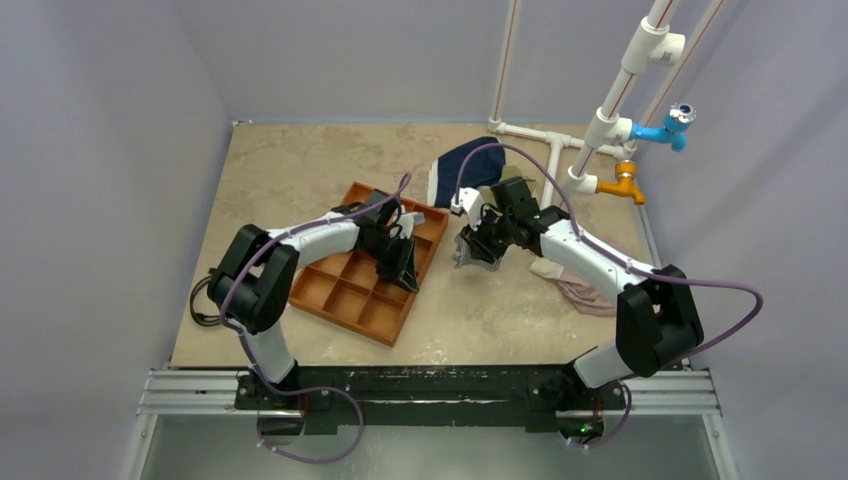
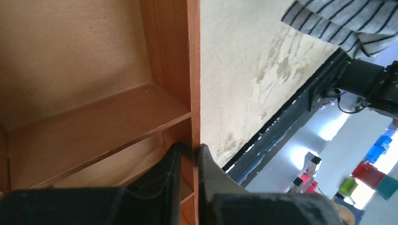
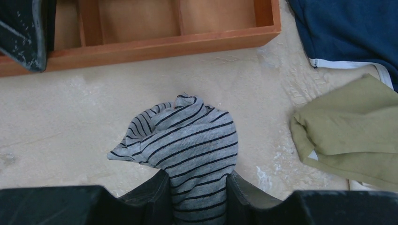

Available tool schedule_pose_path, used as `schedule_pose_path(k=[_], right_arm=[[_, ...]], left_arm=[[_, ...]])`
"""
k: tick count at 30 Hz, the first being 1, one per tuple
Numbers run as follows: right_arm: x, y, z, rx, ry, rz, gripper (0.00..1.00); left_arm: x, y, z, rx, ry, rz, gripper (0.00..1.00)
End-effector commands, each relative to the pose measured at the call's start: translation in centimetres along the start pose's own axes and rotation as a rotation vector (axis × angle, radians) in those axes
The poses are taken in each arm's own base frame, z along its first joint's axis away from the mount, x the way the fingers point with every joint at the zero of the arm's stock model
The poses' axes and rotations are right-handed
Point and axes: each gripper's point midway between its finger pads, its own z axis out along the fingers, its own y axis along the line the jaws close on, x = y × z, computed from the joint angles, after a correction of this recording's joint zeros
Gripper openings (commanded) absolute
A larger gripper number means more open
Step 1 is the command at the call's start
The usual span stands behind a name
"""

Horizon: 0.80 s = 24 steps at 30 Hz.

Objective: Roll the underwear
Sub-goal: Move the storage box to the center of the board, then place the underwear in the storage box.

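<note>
The grey-and-white striped underwear (image 3: 187, 140) is bunched between the jaws of my right gripper (image 3: 198, 180), which is shut on it and holds it above the table, just right of the wooden tray. It shows in the top view (image 1: 476, 252) under my right gripper (image 1: 480, 240) and at the top right of the left wrist view (image 2: 347, 23). My left gripper (image 2: 188, 154) is shut on the tray's right wall (image 2: 192, 93); in the top view it (image 1: 398, 262) sits at the tray's right edge.
The wooden tray (image 1: 330, 290) with several compartments lies centre-left. A navy garment (image 1: 470, 165) lies behind the right gripper. An olive-tan garment (image 3: 347, 131) lies to the right. A pinkish cloth (image 1: 585, 292) lies under the right arm. White pipes with taps (image 1: 610, 130) stand at the back right.
</note>
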Motion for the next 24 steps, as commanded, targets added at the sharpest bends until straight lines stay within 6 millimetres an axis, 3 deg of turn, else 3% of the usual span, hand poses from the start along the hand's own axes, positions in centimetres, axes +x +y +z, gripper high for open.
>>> schedule_pose_path(k=[1, 7, 9, 16, 20, 24], right_arm=[[-1.2, -1.1, -0.9, 0.045, -0.043, -0.014, 0.0], [-3.3, -3.1, -2.2, 0.141, -0.087, -0.005, 0.0], [-4.5, -3.7, -2.4, 0.159, -0.115, -0.001, 0.0], [-7.8, -6.4, -2.9, 0.257, -0.162, 0.04, 0.0], [-10.4, -7.9, -2.3, 0.341, -0.177, 0.062, 0.0], [-12.2, -8.2, -0.3, 0.466, -0.183, -0.005, 0.0]], left_arm=[[-0.4, -5.6, -1.2, 0.215, -0.004, -0.025, 0.13], [-2.3, -6.9, -4.9, 0.211, -0.113, 0.161, 0.36], [-2.6, -7.2, -6.2, 0.196, -0.133, 0.232, 0.48], [-3.3, -6.1, -9.5, 0.158, -0.222, 0.262, 0.52], [-5.0, -4.4, -13.5, 0.128, -0.328, 0.253, 0.52], [-6.0, -2.8, -17.1, 0.099, -0.411, 0.242, 0.53]])
